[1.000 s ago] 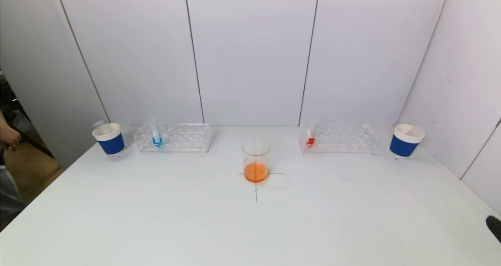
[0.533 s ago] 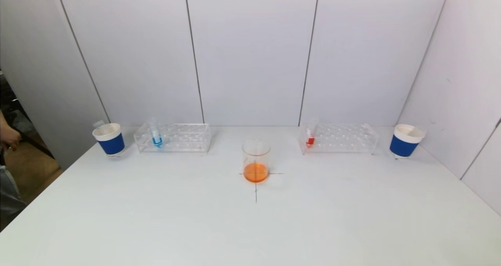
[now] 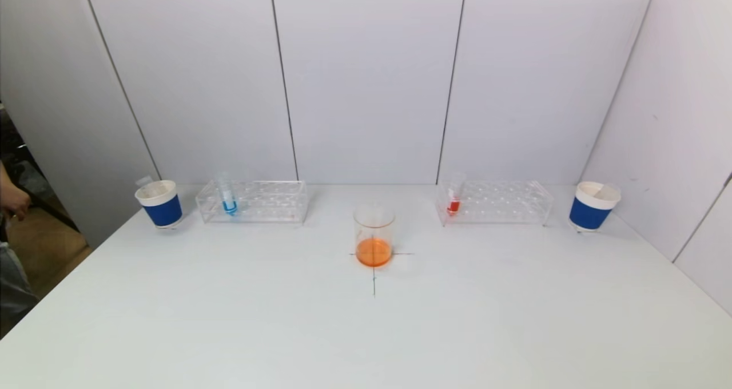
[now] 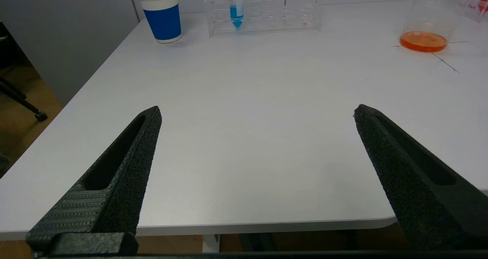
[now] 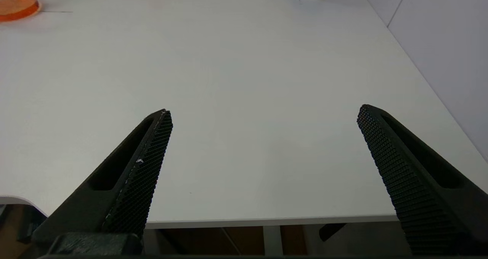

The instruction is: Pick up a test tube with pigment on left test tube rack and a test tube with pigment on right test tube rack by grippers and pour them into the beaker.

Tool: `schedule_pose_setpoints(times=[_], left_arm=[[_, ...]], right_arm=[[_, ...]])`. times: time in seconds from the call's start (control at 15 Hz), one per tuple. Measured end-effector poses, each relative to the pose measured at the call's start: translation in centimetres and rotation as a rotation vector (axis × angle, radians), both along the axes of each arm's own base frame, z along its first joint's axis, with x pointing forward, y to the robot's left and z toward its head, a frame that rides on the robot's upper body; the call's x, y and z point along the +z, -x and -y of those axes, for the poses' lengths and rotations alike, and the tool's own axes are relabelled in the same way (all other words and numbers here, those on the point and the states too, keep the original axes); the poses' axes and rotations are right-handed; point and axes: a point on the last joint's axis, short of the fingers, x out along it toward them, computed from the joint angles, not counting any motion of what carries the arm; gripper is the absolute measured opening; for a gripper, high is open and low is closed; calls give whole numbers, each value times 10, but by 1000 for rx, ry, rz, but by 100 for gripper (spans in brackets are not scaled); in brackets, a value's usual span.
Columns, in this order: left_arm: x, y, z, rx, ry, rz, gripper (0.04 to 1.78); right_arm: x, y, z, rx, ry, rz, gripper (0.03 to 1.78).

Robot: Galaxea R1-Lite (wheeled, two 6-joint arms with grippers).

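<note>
Gone from the head view's lower right corner is the dark gripper tip that was seen there a second ago; neither arm is seen in that view at this moment, and the items on the white table (image 3: 229, 320) are found where they were. Both arms are held raised at the table's near edge. The left gripper (image 4: 257, 112) is seen from its wrist camera with its two black fingers (image 4: 126, 167) spread wide and nothing between them, above the near left part of the table. The right gripper (image 5: 263, 112) is likewise spread wide and empty, above the near right part. The beaker (image 3: 374, 235), with orange liquid in its bottom, is placed at the middle of the table on a drawn cross mark (image 3: 374, 274). The left test tube rack (image 3: 254, 201), of clear plastic, is set near the back wall, and a test tube with blue pigment (image 3: 228, 196) is stood upright at its left end. The right test tube rack (image 3: 496, 202) is set at the back right, and a test tube with red pigment (image 3: 454, 195) is stood at its left end. A blue and white paper cup (image 3: 159, 203) is placed just left of the left rack, and a second paper cup (image 3: 593, 206) is placed to the right of the right rack.
</note>
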Motion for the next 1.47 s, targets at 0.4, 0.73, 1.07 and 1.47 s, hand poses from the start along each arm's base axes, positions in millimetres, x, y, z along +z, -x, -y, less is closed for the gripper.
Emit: schedule_pose_setpoints(times=[0.4,0.73,1.07,1.47], left_arm=[[0,0,0,0,0,0,176],[0,0,0,0,0,0,176],[0,0,0,1,0,0,176],[0,0,0,0,0,0,176]], right_arm=[[-2,0,0,-13,-23,-14,176],[-2,0,0,-14,-24,-15,176],[-2,0,0,11,-24,-19,176],[-2,5,0,53,-23,39,176]])
